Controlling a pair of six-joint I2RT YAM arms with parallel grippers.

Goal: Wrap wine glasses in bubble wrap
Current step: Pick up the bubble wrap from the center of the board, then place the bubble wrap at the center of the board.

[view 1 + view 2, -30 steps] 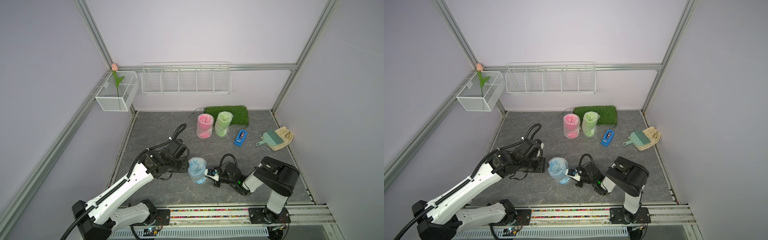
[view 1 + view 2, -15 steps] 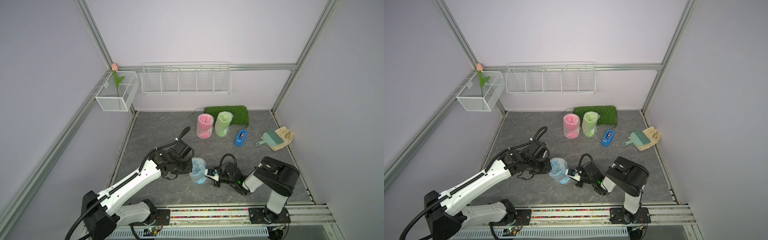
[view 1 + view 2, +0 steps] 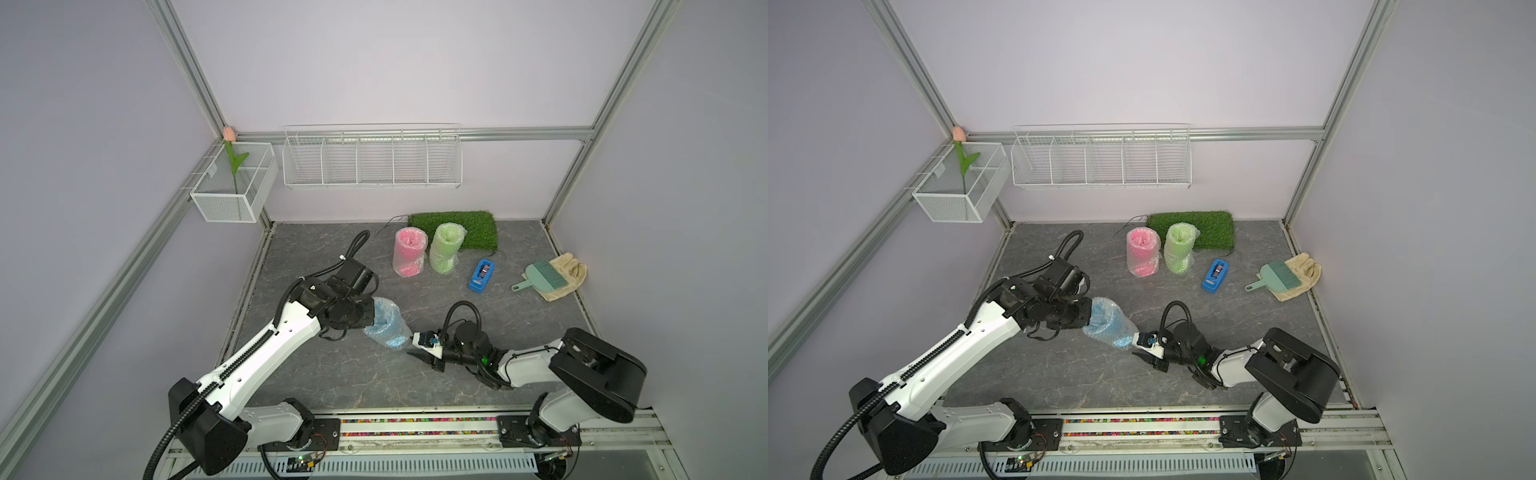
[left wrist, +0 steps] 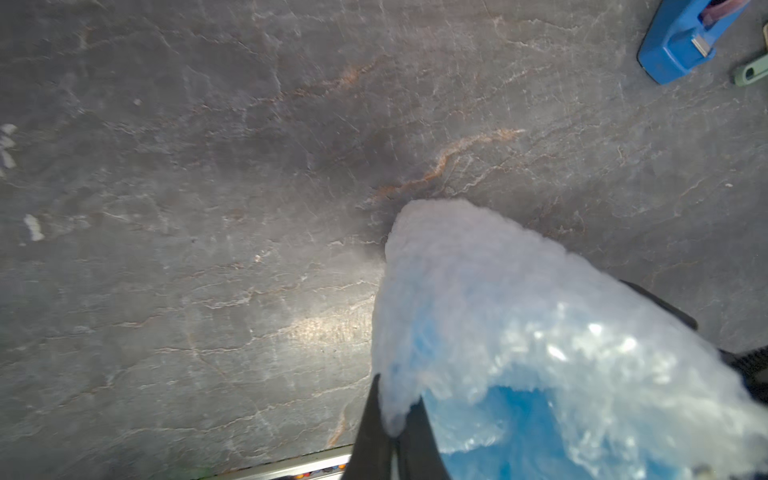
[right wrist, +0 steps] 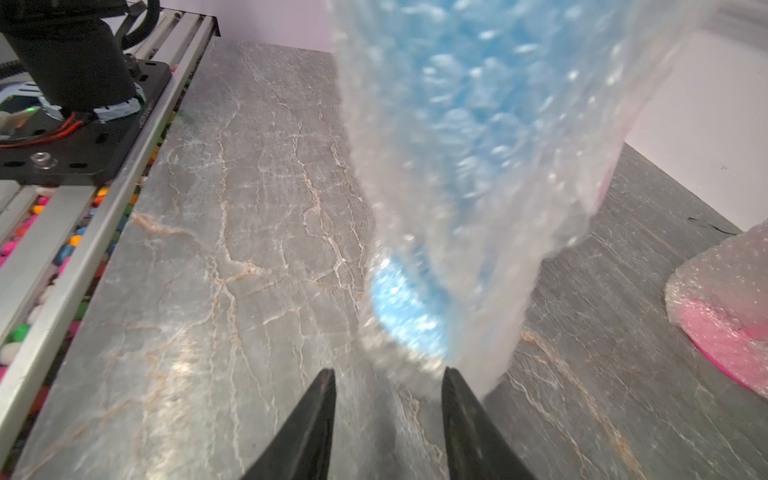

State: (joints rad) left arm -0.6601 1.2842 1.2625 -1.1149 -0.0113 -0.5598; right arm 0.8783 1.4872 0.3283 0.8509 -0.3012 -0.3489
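Top views both give me the grey stone-look counter (image 3: pixel 332 374), with the white left arm (image 3: pixel 266 353) and the right arm (image 3: pixel 594 374) reaching toward each other from the rail side. Well beyond both tools, against the back wall, lies a grass mat (image 3: pixel 473 226). Just on the tools' side of it the pink goblet (image 3: pixel 409 251) and the green goblet (image 3: pixel 445 247) stand upright side by side, each already rolled in its own film.

Between the arms is the bundle I am working: the blue goblet (image 3: pixel 1115 328) inside clear bubble wrap (image 3: pixel 384 316), tilted, its higher end at the left tool (image 4: pixel 392 428) and its lower end pointing at the right tool (image 5: pixel 386 376).

From the left wrist camera I see the left tool closed, its two black fingers (image 4: pixel 370 419) pinching a fold of film at the edge of the roll (the goblet itself sits beside the pinch, not in it). From the right wrist camera the right tool stands open, bare counter showing between its fingertips (image 5: pixel 322 395). The goblet's round blue foot is just ahead of them, and the loose film comes down right by one fingertip. Whether that end rests on the counter I cannot tell.

A small blue tape dispenser (image 3: pixel 481 276) lies farther out from the right tool, near the green goblet.
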